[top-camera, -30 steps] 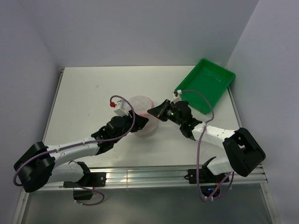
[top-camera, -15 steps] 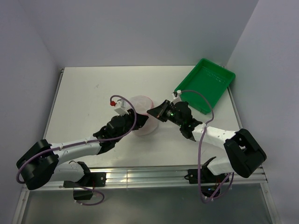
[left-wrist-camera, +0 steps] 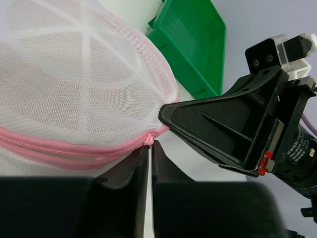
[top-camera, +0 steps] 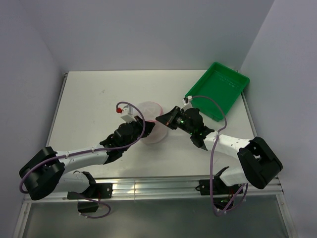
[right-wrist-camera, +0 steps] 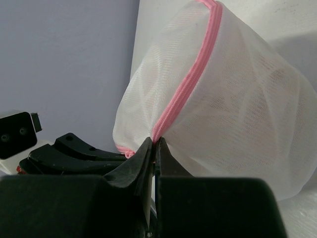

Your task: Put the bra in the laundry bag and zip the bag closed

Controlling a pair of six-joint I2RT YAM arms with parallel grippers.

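Left hand (left-wrist-camera: 149, 148) is pinched shut on the pink zipper trim (left-wrist-camera: 74, 144) of the laundry bag (left-wrist-camera: 74, 74) — right hand (right-wrist-camera: 154, 145) clamps the same trim just beside it, probably to anchor the bag for zipping.

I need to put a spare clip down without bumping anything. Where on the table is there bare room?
Widest bare patch: the far-left table, between its left edge and the laundry bag. A bare strip runs behind the bag toward the green tray. Crowded: the middle, where left gripper and right gripper pinch the bag.
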